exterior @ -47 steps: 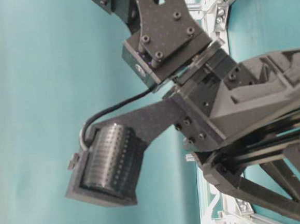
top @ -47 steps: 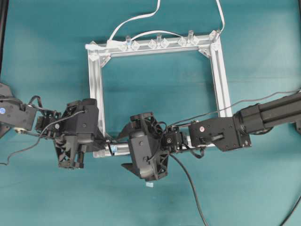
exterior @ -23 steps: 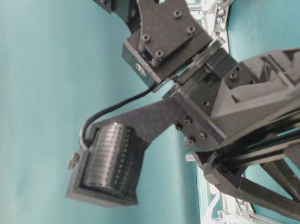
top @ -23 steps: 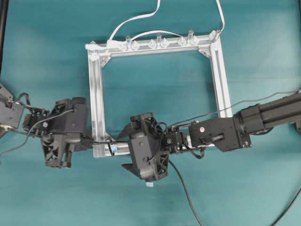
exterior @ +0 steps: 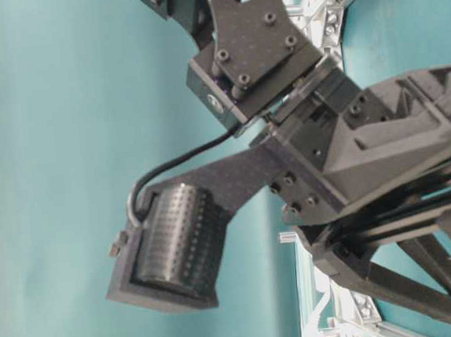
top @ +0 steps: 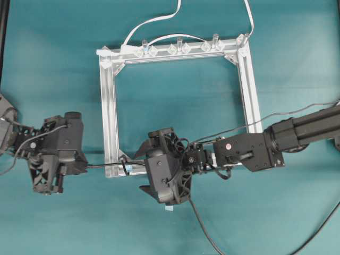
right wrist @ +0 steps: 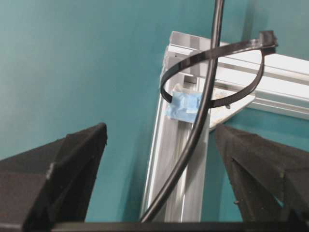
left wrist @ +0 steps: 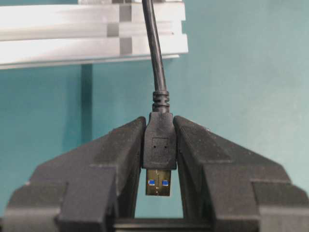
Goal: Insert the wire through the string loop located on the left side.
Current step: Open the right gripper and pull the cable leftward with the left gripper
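Note:
The wire (top: pixel 103 165) is a thin black cable that runs through the string loop (top: pixel 126 166) at the near left corner of the silver frame (top: pixel 109 106). My left gripper (top: pixel 84 166) is left of the frame, shut on the wire's black plug (left wrist: pixel 159 142), whose metal tip points back between the fingers. In the right wrist view the wire (right wrist: pixel 203 116) passes inside the dark loop (right wrist: pixel 217 48), which is held on by blue tape (right wrist: pixel 186 106). My right gripper (right wrist: pixel 159 130) stands open just right of the loop, its fingers wide on either side of the wire and clear of it.
White cables (top: pixel 154 21) and clear plastic clips (top: pixel 178 49) sit on the frame's far bar. The wire's slack (top: pixel 207 234) trails off toward the near table edge behind my right gripper (top: pixel 142 170). Teal table lies all around.
My left gripper has moved left, away from the frame, with the plug in it. More wire has come through the loop. The right arm has barely shifted.

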Available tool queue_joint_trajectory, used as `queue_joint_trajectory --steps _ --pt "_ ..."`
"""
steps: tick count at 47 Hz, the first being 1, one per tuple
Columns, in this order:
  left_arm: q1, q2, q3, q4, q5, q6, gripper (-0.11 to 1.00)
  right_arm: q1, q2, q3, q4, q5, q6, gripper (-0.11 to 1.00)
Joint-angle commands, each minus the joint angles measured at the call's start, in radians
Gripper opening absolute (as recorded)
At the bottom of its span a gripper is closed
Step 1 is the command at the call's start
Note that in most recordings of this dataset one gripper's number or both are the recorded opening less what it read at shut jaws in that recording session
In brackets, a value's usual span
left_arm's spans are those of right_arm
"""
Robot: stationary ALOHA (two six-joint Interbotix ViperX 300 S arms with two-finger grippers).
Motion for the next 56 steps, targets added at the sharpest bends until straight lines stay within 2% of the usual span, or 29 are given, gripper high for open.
queue_joint_trajectory --steps 1,12,48,49,56 --pt "-0.017 -0.031 0.002 0.002 0.003 -0.023 0.21 0.003 -0.025 -0.009 -0.005 -0.003 0.0 0.92" --pt "-0.043 -0.057 0.018 0.0 0.083 -0.035 0.21 0.003 -0.025 -0.009 -0.005 -0.003 0.0 0.92" --pt "-0.044 -0.058 0.025 0.002 0.084 -0.035 0.22 0.003 -0.025 -0.009 -0.005 -0.003 0.0 0.92" --pt "-0.044 -0.058 0.025 0.002 0.087 -0.035 0.25 0.003 -0.025 -0.009 -0.005 -0.003 0.0 0.92" --pt "-0.044 -0.058 0.021 0.005 0.106 -0.028 0.69 0.003 -0.025 -0.009 -0.005 -0.008 0.0 0.92"
